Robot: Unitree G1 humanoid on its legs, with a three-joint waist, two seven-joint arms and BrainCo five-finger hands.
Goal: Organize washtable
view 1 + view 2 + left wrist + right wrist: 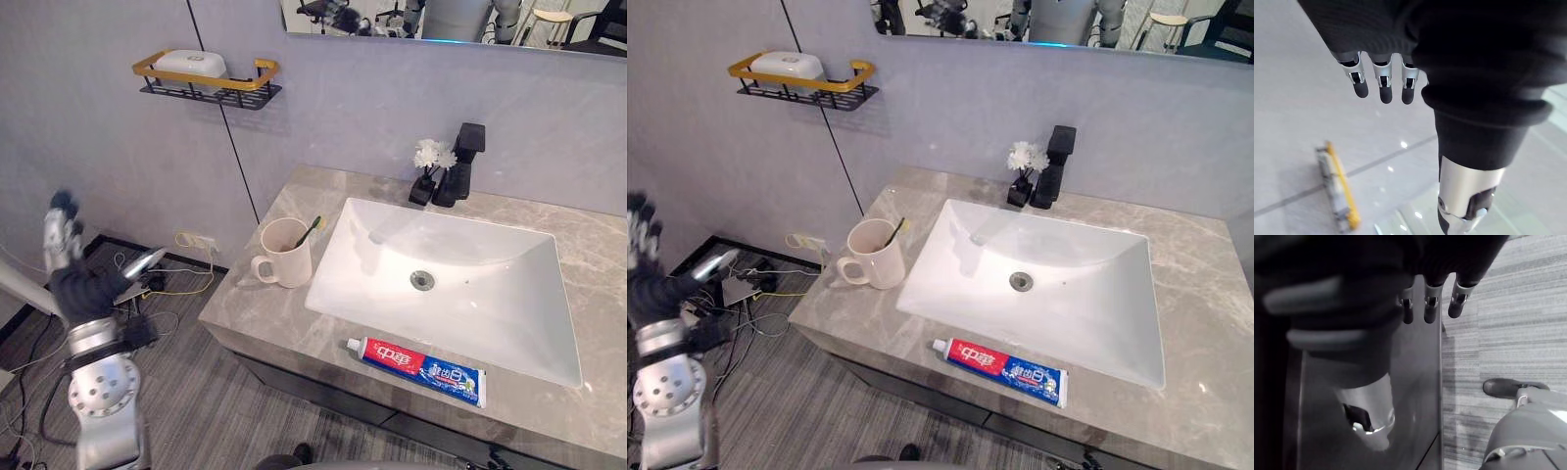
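Here the fingers (1385,85) of the left hand (80,286) stand straight and loose, holding nothing, with the hand raised off the left end of the marble counter (245,299). The right hand (1431,303) hangs just as relaxed and empty beside a dark cabinet face. A toothpaste tube (416,370) lies flat on the counter's front edge before the white sink (490,284), a cream mug (287,257) with a toothbrush (310,231) leaning in it stands just beside the sink's left rim, a black faucet (462,162) and a vase of white flowers (431,157) stand together behind, and a wall shelf (211,90) carries a white soap box (191,65).
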